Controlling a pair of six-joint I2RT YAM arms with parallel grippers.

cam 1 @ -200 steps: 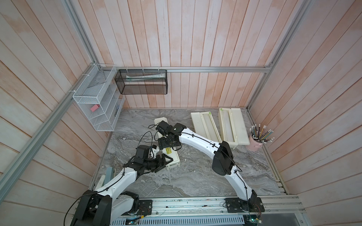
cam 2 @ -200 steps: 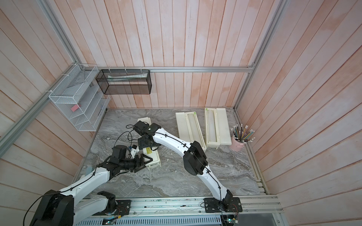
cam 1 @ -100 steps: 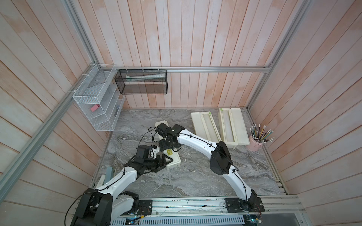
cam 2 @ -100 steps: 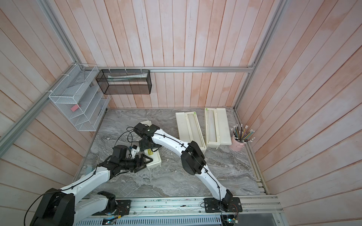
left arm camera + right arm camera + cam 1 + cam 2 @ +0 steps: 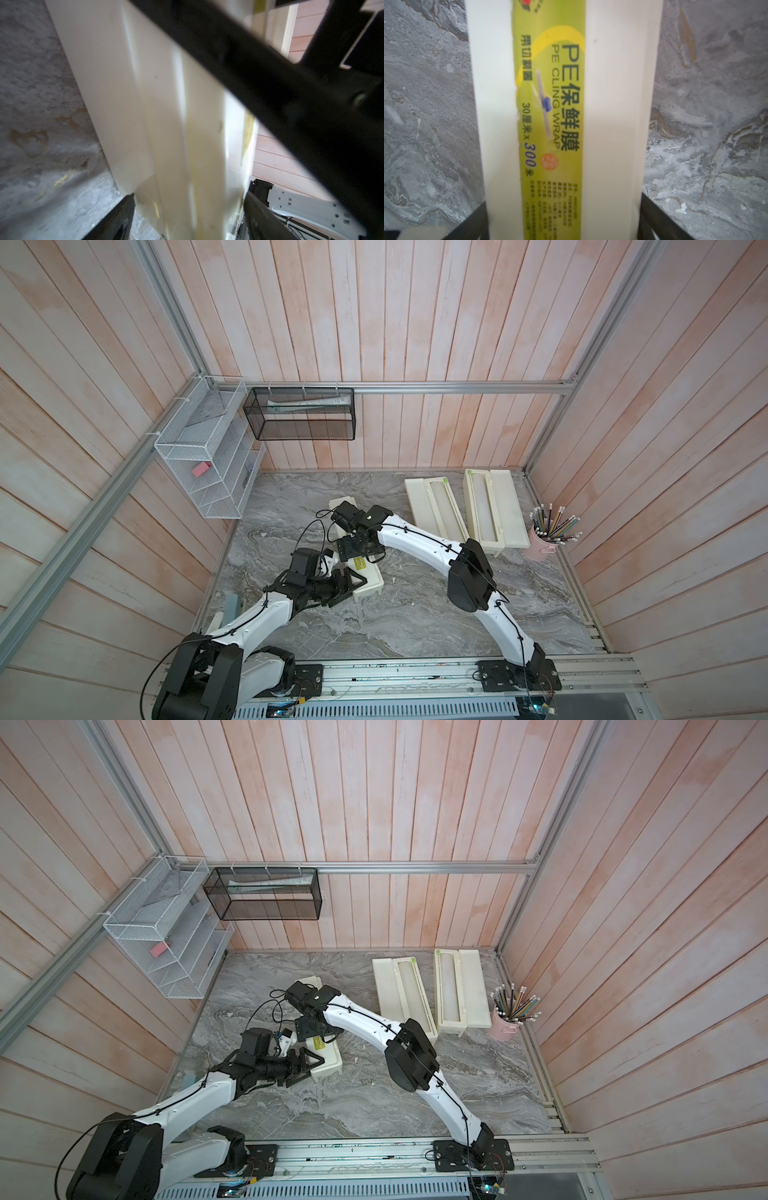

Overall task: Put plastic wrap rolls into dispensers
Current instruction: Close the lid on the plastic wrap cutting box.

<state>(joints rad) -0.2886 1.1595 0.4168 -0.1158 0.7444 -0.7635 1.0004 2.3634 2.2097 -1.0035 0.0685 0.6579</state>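
Note:
A closed cream dispenser (image 5: 370,587) (image 5: 328,1060) with a yellow-green label (image 5: 550,104) lies left of the table's middle. My right gripper (image 5: 359,553) (image 5: 562,201) comes down over its middle. Its fingers press both long sides, so it is shut on the dispenser. My left gripper (image 5: 351,587) (image 5: 190,196) straddles the dispenser's near end (image 5: 166,145). It is open, and a strip of table shows beside one finger (image 5: 124,207). At the back right lie two open dispensers (image 5: 419,506) (image 5: 505,506). Each holds a plastic wrap roll (image 5: 440,510) (image 5: 484,510) in its trough.
A pink cup of pencils (image 5: 544,545) stands at the right edge beside the open dispensers. A white wire shelf (image 5: 199,464) hangs on the left wall. A black mesh basket (image 5: 299,418) hangs on the back wall. The marble table (image 5: 415,614) stretches toward the front rail.
My right gripper has moved a little toward the front, and the closed dispenser seems to have shifted with it. The left jaws have narrowed round the dispenser's near end.

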